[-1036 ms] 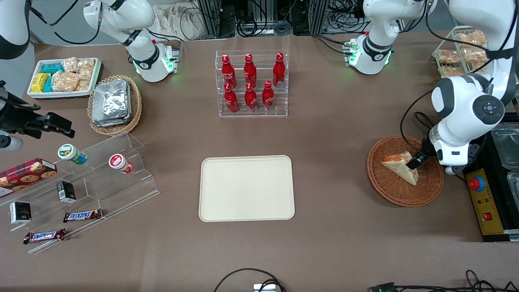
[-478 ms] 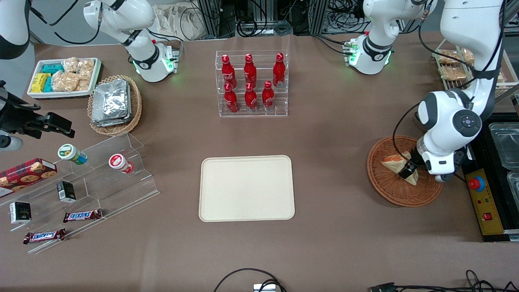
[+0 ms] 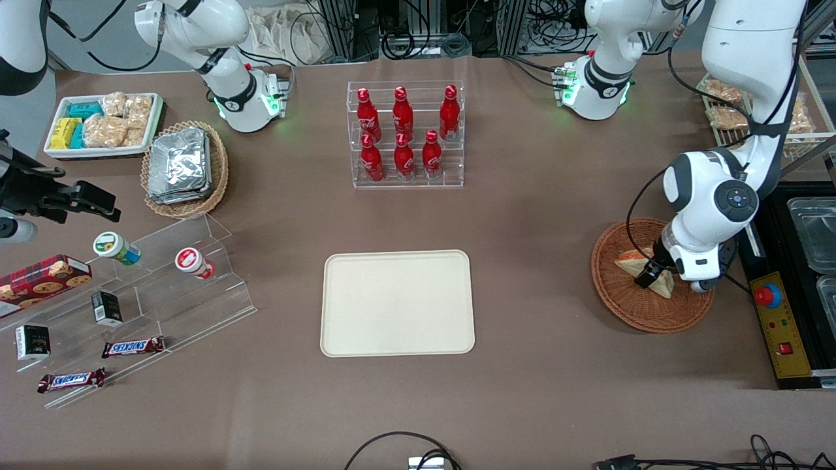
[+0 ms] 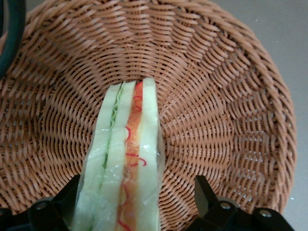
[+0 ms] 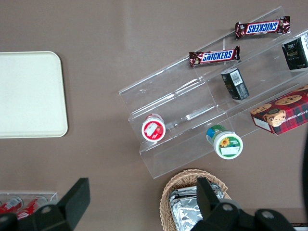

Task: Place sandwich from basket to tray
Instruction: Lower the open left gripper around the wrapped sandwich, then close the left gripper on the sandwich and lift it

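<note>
The sandwich [image 3: 628, 263], a pale bread wedge with red-orange and green filling, lies in the round reddish-brown wicker basket [image 3: 620, 303] toward the working arm's end of the table. My left gripper [image 3: 646, 275] is low over it, open. In the left wrist view the sandwich [image 4: 127, 154] stands edge-up between the two black fingers [image 4: 204, 195] on the basket's weave [image 4: 216, 96]; one finger is beside the bread, the other stands apart from it. The gripper [image 4: 136, 188] straddles the wedge's wide end. The cream tray [image 3: 397, 302] lies bare at mid-table, also seen in the right wrist view [image 5: 29, 94].
A clear rack of red bottles [image 3: 405, 134] stands farther from the front camera than the tray. A black box with a red button [image 3: 780, 326] sits beside the basket. A wire rack of bagged snacks [image 3: 725, 104], acrylic steps [image 3: 130, 294] and a foil-pack basket [image 3: 185, 166] line the table's ends.
The left arm has come down over the basket, lowering the gripper onto the wedge, fingers now on either side of it. The sandwich has not moved.
</note>
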`<state>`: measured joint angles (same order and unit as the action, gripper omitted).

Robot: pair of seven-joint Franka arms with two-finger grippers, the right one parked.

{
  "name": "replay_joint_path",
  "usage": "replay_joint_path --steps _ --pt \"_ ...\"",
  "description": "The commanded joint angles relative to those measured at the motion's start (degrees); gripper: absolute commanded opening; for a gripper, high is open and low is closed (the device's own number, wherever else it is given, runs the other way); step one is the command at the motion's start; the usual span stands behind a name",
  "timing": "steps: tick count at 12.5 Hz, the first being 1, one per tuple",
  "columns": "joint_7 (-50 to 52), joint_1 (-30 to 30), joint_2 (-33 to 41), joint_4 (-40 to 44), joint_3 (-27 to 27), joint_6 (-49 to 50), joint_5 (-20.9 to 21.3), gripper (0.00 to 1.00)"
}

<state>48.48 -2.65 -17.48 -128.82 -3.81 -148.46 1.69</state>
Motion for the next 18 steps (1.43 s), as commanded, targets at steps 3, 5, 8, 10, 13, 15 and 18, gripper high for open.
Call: replay_joint_path --steps 3,5,8,10,13,15,18 --pt "0.0 -0.1 0.3 -1.8 0.1 -2.2 0.7 0.45" --pt "-0.9 -0.2 0.5 -2.2 0.1 -2.5 0.9 0.33" --pt "-8.0 0.3 2.4 -3.1 0.1 -0.8 0.9 0.28" --pt "-11.7 0.1 4.9 -2.8 0.1 3.1 0.9 0.28" --pt "-20.1 -0.2 8.1 -2.0 1.3 6.9 0.9 0.28" --pt "-24.6 -0.2 8.9 0.0 3.2 9.6 0.9 0.28" --pt "-29.7 -0.2 9.4 4.9 6.2 14.9 0.9 0.32"
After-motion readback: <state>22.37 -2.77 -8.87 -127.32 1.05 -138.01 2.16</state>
